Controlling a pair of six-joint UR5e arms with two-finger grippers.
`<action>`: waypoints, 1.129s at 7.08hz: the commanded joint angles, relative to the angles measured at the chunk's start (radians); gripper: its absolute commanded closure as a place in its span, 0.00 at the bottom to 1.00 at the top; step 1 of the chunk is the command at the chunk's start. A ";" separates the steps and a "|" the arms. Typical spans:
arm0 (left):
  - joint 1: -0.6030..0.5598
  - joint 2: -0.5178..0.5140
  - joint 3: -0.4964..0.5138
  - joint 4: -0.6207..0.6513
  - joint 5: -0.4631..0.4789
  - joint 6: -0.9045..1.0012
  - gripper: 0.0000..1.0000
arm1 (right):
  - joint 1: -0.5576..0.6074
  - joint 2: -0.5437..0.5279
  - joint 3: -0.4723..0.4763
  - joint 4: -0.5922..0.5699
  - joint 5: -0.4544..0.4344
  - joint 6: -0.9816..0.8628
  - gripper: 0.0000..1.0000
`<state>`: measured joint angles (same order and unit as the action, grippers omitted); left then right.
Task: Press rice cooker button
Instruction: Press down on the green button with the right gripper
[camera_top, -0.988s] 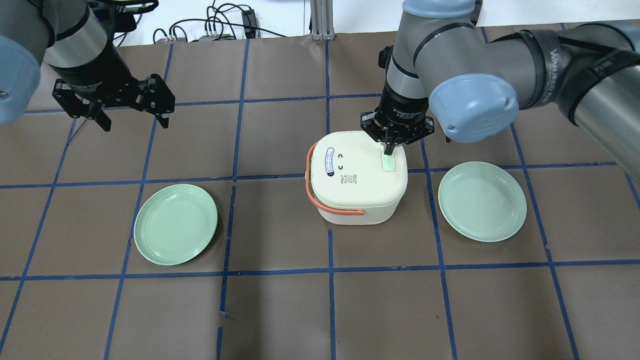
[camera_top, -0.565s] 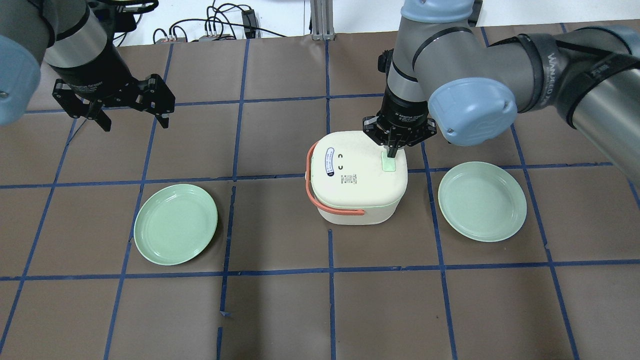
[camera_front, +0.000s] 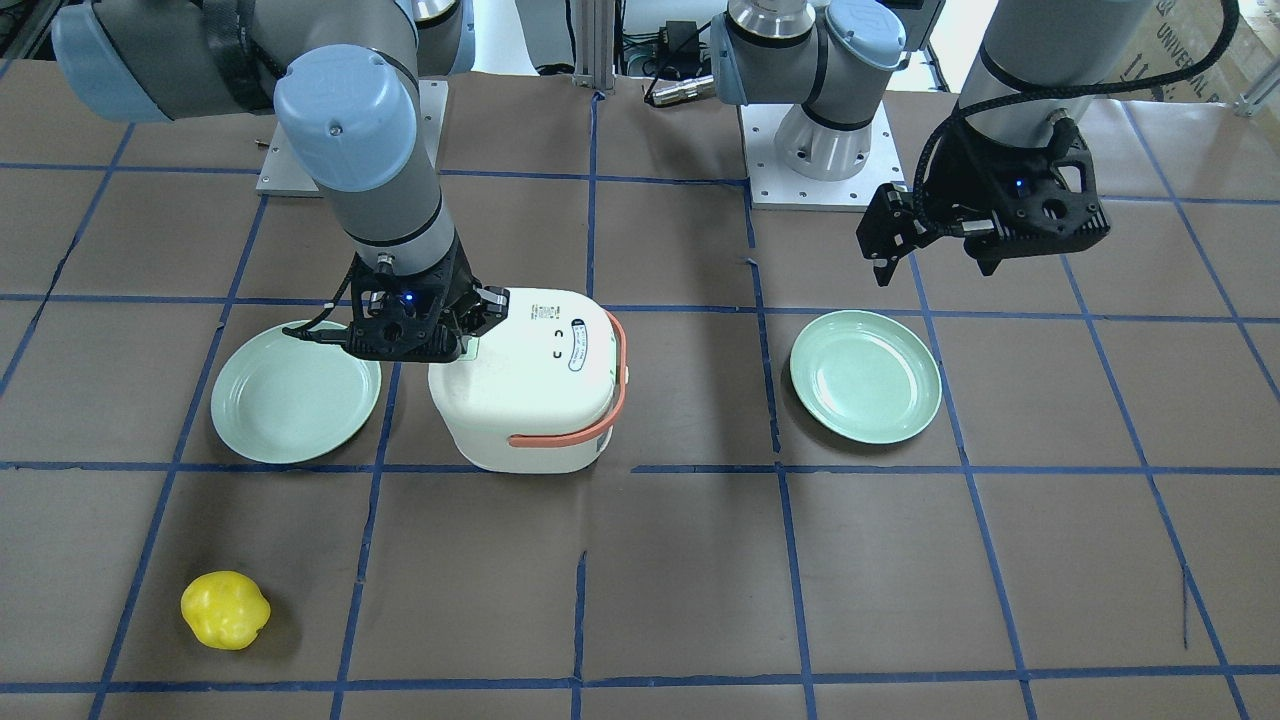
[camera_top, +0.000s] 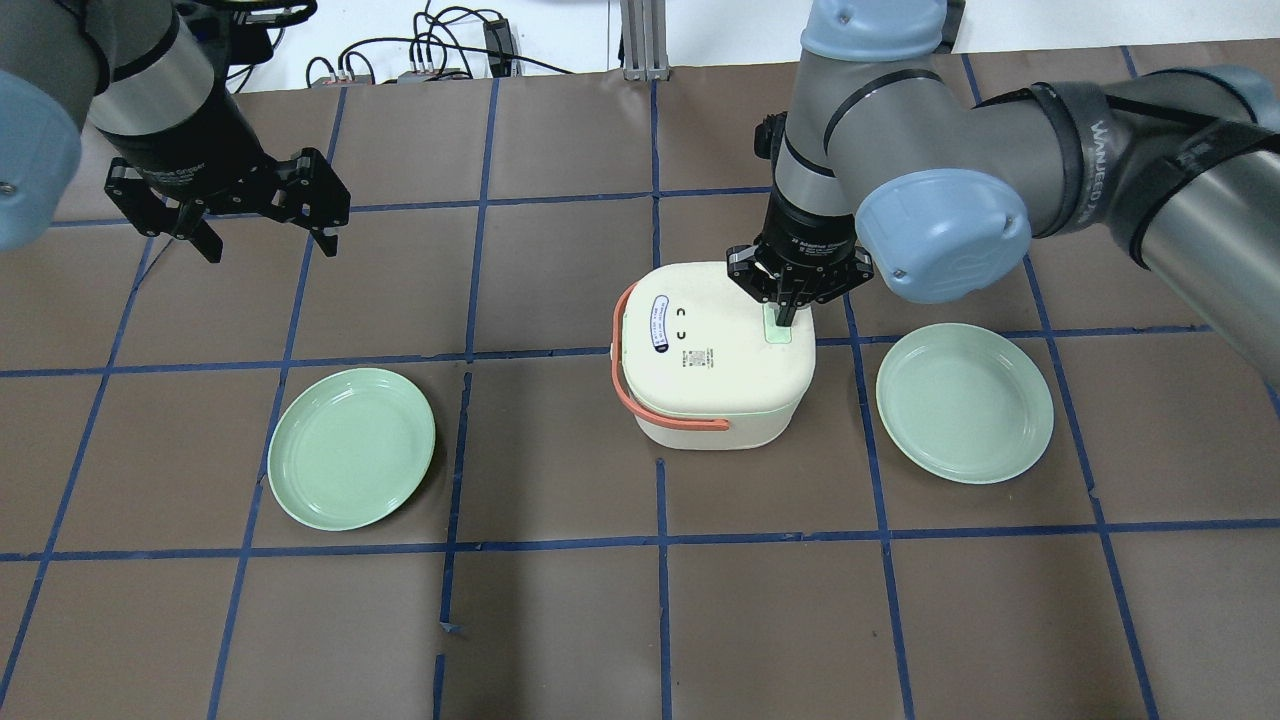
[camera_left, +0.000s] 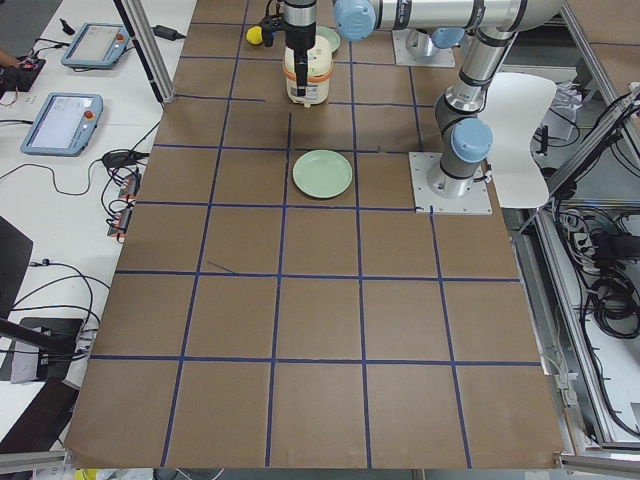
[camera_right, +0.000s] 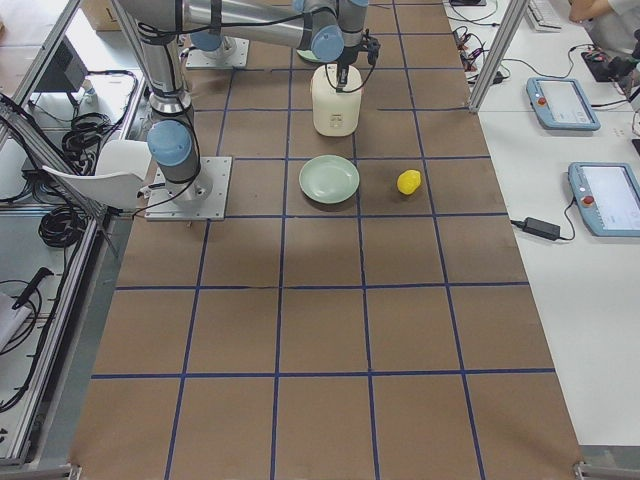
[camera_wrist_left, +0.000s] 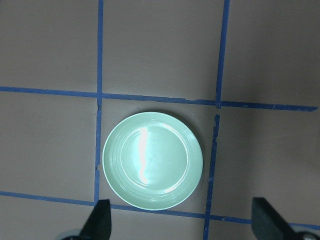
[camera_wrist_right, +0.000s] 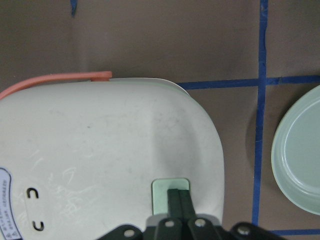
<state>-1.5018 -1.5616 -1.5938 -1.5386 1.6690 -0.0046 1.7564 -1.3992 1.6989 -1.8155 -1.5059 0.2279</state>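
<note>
- Brown-papered table (camera_top: 560, 620) w/ blue tape grid; rice cooker (camera_top: 712, 355) stands near the middle, betw. two green plates.
- Cooker: cream body, lid shut so inside can't be seen; orange handle (camera_top: 625, 385) folded down round the lid's edge.
- Button (camera_wrist_right: 161, 195): pale green, on lid top at the side nearest the R arm.
- R gripper (camera_top: 787, 318): fingers pressed together, holding nothing, pointing straight down w/ tips on the button. How far it's pushed in can't be told.
- L gripper (camera_top: 270, 250): jaws spread wide, nothing betw. them, up over the table, well apart from the cooker.
- L plate (camera_top: 350, 448): plain green face w/ a glare streak in L wrist cam.
- R plate (camera_top: 965, 402): just beside the cooker, not touching.
- Yellow lumpy item (camera_front: 225, 610) on the paper, operators' side, near the R plate.
</note>
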 joint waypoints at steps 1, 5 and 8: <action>0.000 0.000 0.000 0.000 0.000 0.000 0.00 | 0.000 0.003 0.002 -0.012 0.001 0.004 0.89; 0.000 0.000 0.000 0.000 0.000 0.000 0.00 | 0.000 0.003 0.005 -0.012 0.004 0.002 0.89; 0.000 0.000 0.000 0.000 0.000 0.000 0.00 | -0.002 -0.033 -0.053 0.016 0.010 0.005 0.79</action>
<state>-1.5018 -1.5616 -1.5938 -1.5386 1.6690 -0.0046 1.7561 -1.4114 1.6775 -1.8173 -1.4977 0.2327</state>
